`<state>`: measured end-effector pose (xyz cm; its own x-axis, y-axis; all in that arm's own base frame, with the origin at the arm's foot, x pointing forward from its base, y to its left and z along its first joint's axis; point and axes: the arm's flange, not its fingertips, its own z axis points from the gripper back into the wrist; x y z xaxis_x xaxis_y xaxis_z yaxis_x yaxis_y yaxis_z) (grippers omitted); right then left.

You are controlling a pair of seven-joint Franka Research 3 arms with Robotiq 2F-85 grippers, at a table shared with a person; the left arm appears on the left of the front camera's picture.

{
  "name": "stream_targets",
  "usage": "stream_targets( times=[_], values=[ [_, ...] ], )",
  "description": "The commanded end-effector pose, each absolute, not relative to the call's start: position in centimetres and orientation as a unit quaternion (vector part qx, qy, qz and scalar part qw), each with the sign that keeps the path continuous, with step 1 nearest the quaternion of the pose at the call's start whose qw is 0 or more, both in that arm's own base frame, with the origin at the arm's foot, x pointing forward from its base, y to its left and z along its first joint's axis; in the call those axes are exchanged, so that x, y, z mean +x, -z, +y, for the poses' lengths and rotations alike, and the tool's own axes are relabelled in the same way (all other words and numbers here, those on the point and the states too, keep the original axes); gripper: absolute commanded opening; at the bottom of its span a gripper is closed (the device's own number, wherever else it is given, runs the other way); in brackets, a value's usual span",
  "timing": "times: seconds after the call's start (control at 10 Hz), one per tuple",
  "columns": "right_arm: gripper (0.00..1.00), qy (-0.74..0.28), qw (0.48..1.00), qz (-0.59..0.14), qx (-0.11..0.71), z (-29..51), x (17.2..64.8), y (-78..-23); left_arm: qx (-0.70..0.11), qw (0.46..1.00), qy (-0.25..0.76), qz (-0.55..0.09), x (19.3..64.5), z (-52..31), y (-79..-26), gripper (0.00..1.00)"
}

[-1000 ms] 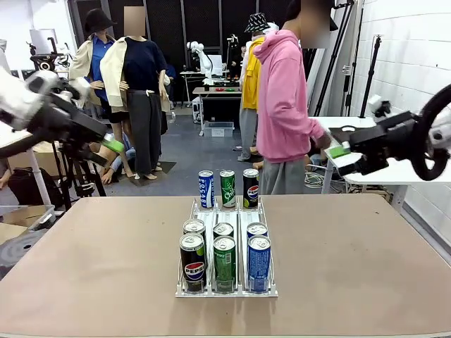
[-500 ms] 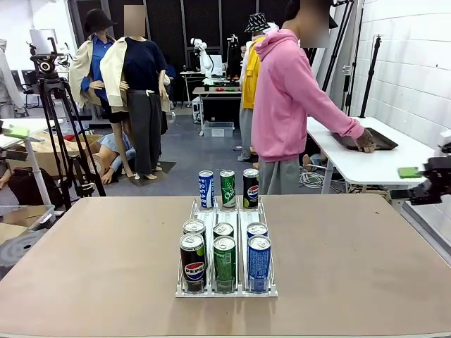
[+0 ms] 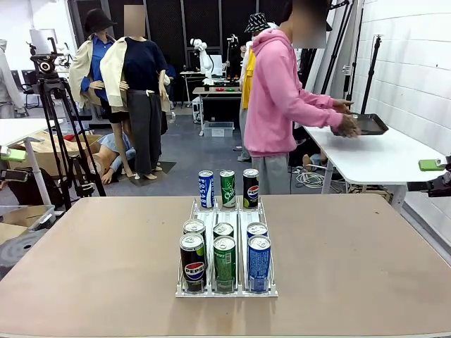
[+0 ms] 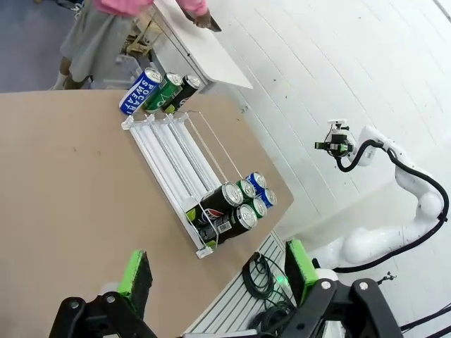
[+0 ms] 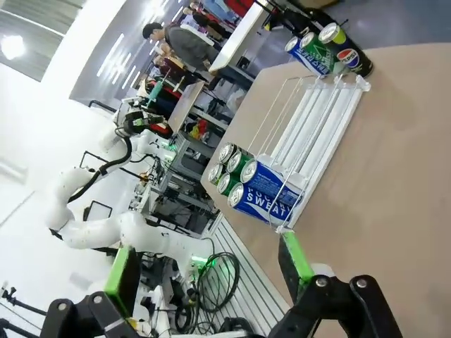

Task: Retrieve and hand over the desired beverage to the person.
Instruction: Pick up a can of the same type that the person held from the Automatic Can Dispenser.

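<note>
Well, the left gripper and right gripper both hang wide open and empty, well apart from the cans in the white rack at the middle of the table. The person faces a side table, so I'd wait for a clear choice, then come straight down over one front can

Person in pink hoodie; black can, green can, blue can.

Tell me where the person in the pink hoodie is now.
In the front view the person stands beyond the far edge of the table, right of centre, turned to the white side table and touching a dark tray there.
</note>
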<state>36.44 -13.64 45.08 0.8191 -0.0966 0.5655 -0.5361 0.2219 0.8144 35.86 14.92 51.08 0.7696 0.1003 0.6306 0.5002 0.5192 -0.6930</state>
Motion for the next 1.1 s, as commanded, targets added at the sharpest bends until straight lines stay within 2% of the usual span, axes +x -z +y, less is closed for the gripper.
stream_targets(
  times=[0.0, 0.5, 0.6, 0.7, 1.0],
  values=[
    [1.0, -0.155, 0.738, -0.267, 0.601, -12.8, 36.3, -46.2, -0.497, 0.791, 0.131, -0.333, 35.8, 16.0, -50.3, 1.0],
    [1.0, -0.166, 0.757, -0.253, 0.578, -12.7, 36.9, -46.3, -0.52, 0.772, 0.139, -0.338, 35.1, 16.8, -48.9, 1.0],
    [1.0, -0.167, 0.744, -0.262, 0.592, -12.5, 36.7, -46.3, -0.516, 0.771, 0.146, -0.343, 34.9, 16.7, -49.0, 1.0],
    [1.0, -0.167, 0.744, -0.262, 0.592, -12.5, 36.7, -46.3, -0.513, 0.784, 0.132, -0.324, 34.9, 16.8, -49.2, 1.0],
    [1.0, -0.167, 0.744, -0.262, 0.592, -12.5, 36.7, -46.3, -0.513, 0.784, 0.132, -0.324, 34.9, 16.8, -49.2, 1.0]
  ],
)
